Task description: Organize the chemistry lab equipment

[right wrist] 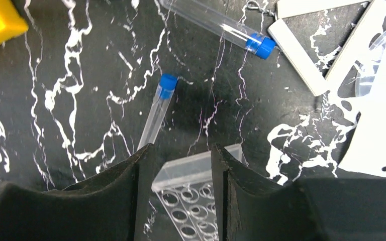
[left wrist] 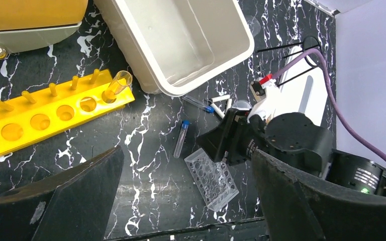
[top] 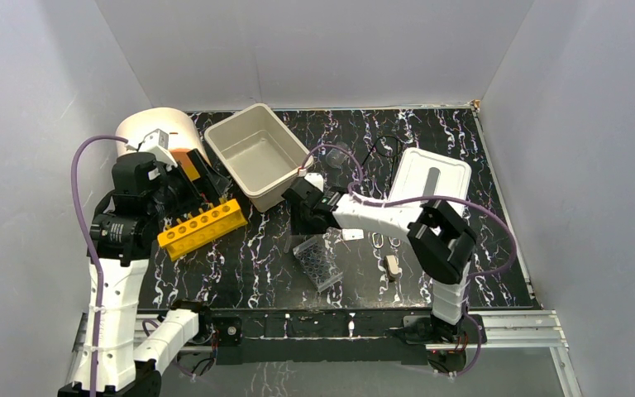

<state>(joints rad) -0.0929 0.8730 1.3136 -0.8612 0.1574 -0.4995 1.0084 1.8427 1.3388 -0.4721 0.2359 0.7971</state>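
1. The black white-veined table (top: pixel 479 248) carries everything.
2. The beige tub (top: pixel 256 153) stands at the far middle. The left wrist view shows its inside bare.
3. The white lid (top: pixel 430 178) with a grey slot lies right of the tub, beyond the right arm.
4. The yellow six-hole tube rack (top: pixel 202 229) lies left of centre, touching nothing else. Only the left wrist view shows a clear tube (left wrist: pixel 118 85) standing tilted in its end hole.
5. The left gripper (left wrist: pixel 186 152) hangs with its jaws wide apart, holding nothing. The rack is just beyond its left finger.
6. The right gripper (right wrist: pixel 182 150) is low over the far end of the clear well tray (right wrist: pixel 191 196). Its jaws are partly apart, and the tray's corner shows past the right finger. Whether the fingers touch the tray cannot be told.
7. In the overhead view the tray (top: pixel 318 260) lies near the middle of the table, tilted.
8. The black wire stand (top: pixel 384 153) sits at the far side, between tub and lid.
9. The white triangle (right wrist: pixel 326 45) lies just beyond the right gripper, clear only in the right wrist view.
10. Two blue-capped tubes lie flat. One (right wrist: pixel 156 113) is just beside the tray's far end, by the left finger. The other (right wrist: pixel 216 25) is farther off, beside the triangle.
11. A wooden clamp (top: pixel 393 266) lies right of the tray, seen only from overhead.
12. White print on the right arm's black housing (left wrist: pixel 369 175) is too small to read.
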